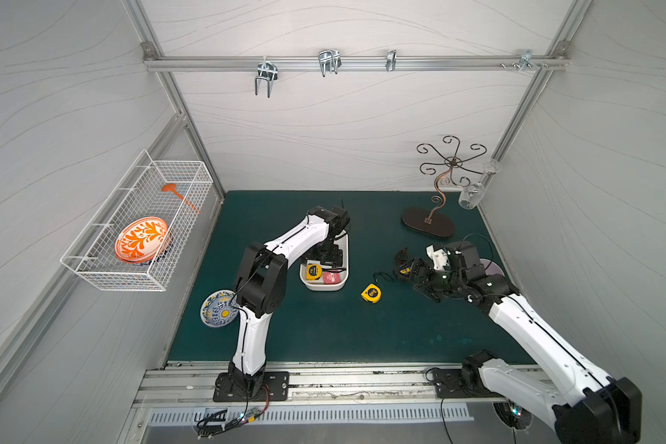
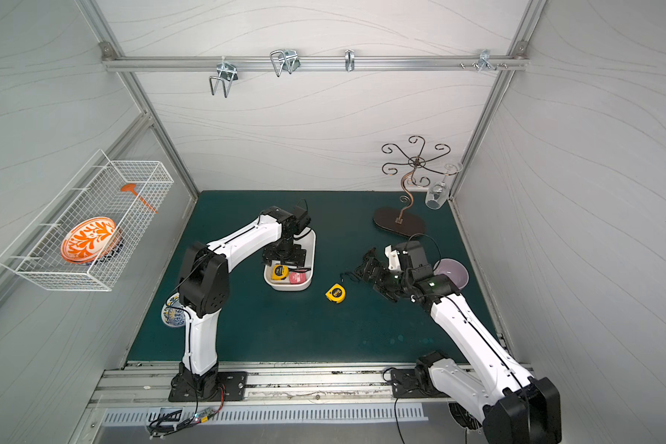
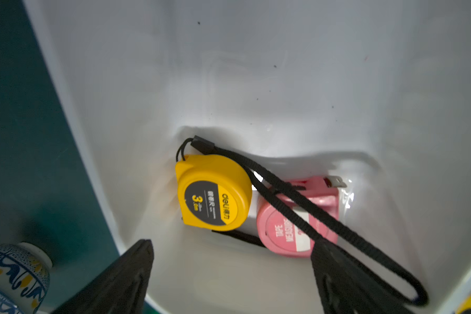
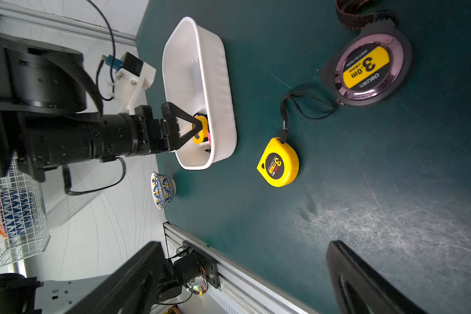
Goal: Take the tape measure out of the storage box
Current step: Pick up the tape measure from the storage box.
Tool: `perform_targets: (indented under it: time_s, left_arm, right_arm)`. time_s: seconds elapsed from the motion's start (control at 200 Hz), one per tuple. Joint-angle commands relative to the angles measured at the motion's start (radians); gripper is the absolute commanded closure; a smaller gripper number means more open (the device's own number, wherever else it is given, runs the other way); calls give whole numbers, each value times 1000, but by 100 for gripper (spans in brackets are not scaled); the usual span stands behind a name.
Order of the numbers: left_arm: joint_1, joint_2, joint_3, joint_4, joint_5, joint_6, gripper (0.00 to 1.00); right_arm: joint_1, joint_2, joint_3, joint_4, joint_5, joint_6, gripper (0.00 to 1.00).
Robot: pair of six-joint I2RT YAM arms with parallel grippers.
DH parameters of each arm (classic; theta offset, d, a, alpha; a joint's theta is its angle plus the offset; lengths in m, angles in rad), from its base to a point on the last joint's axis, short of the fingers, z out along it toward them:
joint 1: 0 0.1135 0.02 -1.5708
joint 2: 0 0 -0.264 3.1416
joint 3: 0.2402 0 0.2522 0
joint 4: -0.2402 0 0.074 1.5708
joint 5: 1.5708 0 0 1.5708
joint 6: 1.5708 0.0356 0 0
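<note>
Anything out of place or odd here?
In the storage box, the black strap of the yellow tape measure lies draped across the pink tape measure, so lifting one could drag the other. At the back, a wine glass hangs tilted from the scrolled stand.

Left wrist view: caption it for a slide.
Open left claw above yellow tape measure and pink tape measure in white plastic storage box.

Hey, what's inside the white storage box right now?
A yellow tape measure and a pink tape measure lie side by side at one end, a black strap draped over the pink one. Whatever lies beneath them is covered.
</note>
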Motion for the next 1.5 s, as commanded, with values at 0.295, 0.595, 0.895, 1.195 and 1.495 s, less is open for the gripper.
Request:
perform_targets:
  time_s: [0.295,0.595,0.895,1.195,1.495]
  left_arm:
    - [-16,42,-32,70,-86,-171,5]
    - [-4,2,-76,106,-80,-245,10]
    - [21,-82,-195,218,-25,-353,14]
    - [49,-56,-202,279,38,-395,15]
    - [49,-16,-178,273,21,-365,18]
  right_arm:
    - [-36,-61,-15,-53,-33,-28,1]
    - [-68,-62,13,-73,-49,-54,1]
    - [-80,-53,19,-61,-58,-62,1]
    - [-87,-33,26,-54,-57,-65,1]
    - [-95,-23,23,-45,-60,-68,1]
